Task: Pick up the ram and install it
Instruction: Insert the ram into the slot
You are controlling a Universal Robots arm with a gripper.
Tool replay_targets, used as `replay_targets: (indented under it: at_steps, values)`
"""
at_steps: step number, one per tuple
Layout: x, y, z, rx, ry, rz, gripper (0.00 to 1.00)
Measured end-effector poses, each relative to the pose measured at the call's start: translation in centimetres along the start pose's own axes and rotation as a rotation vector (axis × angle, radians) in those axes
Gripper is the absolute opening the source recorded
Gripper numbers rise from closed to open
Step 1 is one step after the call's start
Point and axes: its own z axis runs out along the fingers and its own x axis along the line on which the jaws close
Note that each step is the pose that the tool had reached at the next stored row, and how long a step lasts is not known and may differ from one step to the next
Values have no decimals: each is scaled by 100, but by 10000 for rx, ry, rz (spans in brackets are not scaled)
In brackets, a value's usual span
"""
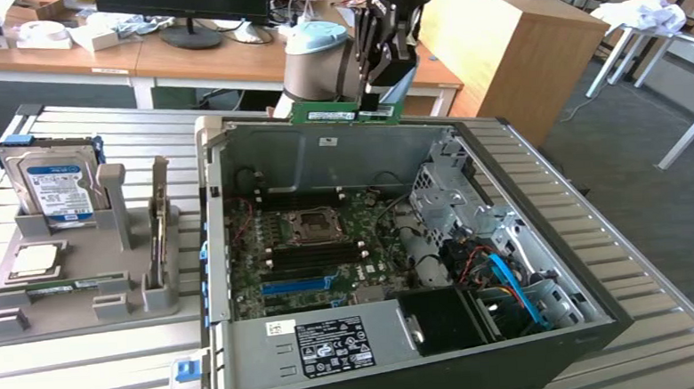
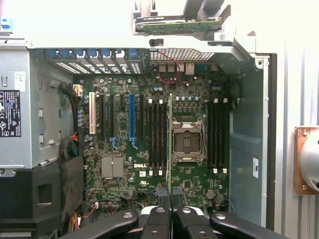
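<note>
My gripper [image 1: 372, 98] is shut on the ram [image 1: 345, 112], a long thin green stick held level above the far rim of the open computer case [image 1: 591, 315]. In the wrist view the fingers [image 2: 157, 219] clamp the ram [image 2: 169, 144], which shows edge-on as a thin green line over the motherboard [image 2: 124, 194]. That line lies between the black memory slots [image 2: 155, 134] and the processor socket [image 2: 187, 142]. In the exterior view those slots [image 1: 314, 254] sit well below the stick, which touches nothing.
A grey holder [image 1: 79, 302] at the exterior view's left carries a hard drive [image 1: 52, 188], a square silvery chip [image 1: 36, 262] and another green stick [image 1: 73, 285]. The power supply [image 1: 319, 343] fills the case's near end. Cables [image 1: 506, 280] crowd the exterior view's right side.
</note>
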Motion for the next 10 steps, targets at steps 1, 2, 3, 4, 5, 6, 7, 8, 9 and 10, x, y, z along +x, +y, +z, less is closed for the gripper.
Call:
replay_targets:
  at_steps: [1,2,3,4,5,6,7,8,9,10]
  values:
    - [0,0,5,0,0,0,12]
    - [0,0,12,0,1,0,12]
    - [0,0,20,0,0,0,12]
    - [0,0,29,0,0,0,12]
    - [1,1,40,0,0,-1,12]
    - [1,1,53,0,1,0,12]
    - [2,1,68,0,1,-1,12]
    - [2,1,83,0,0,0,12]
    - [3,2,101,1,-1,0,12]
    - [3,2,118,1,-1,0,12]
